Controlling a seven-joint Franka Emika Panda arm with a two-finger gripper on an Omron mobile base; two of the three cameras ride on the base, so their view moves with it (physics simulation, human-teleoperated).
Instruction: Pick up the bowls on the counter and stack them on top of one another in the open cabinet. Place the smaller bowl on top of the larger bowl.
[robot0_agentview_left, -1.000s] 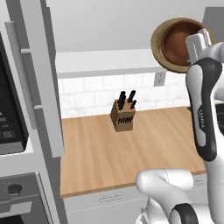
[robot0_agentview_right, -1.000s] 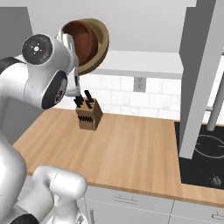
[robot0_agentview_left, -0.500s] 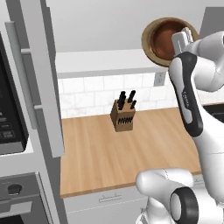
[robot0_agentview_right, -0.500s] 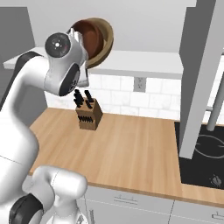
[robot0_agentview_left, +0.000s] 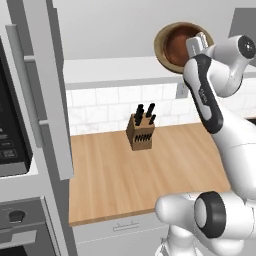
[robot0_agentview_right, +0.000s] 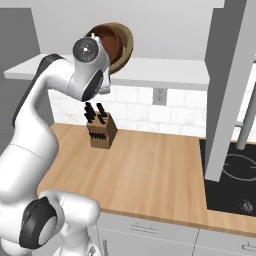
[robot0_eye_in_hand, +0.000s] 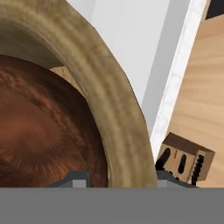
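Jaws clamp the larger bowl's (robot0_agentview_left: 164, 46) rim, smaller bowl (robot0_agentview_left: 178, 45) nested inside, held above the counter (robot0_agentview_left: 150, 170).

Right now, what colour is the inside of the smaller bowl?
Dark reddish-brown with a coppery sheen; the smaller bowl shows best in the hand view, nested in the tan bowl.

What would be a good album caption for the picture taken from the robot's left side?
End effector holds the larger bowl, smaller bowl nested inside, tipped on edge above the cabinet shelf.
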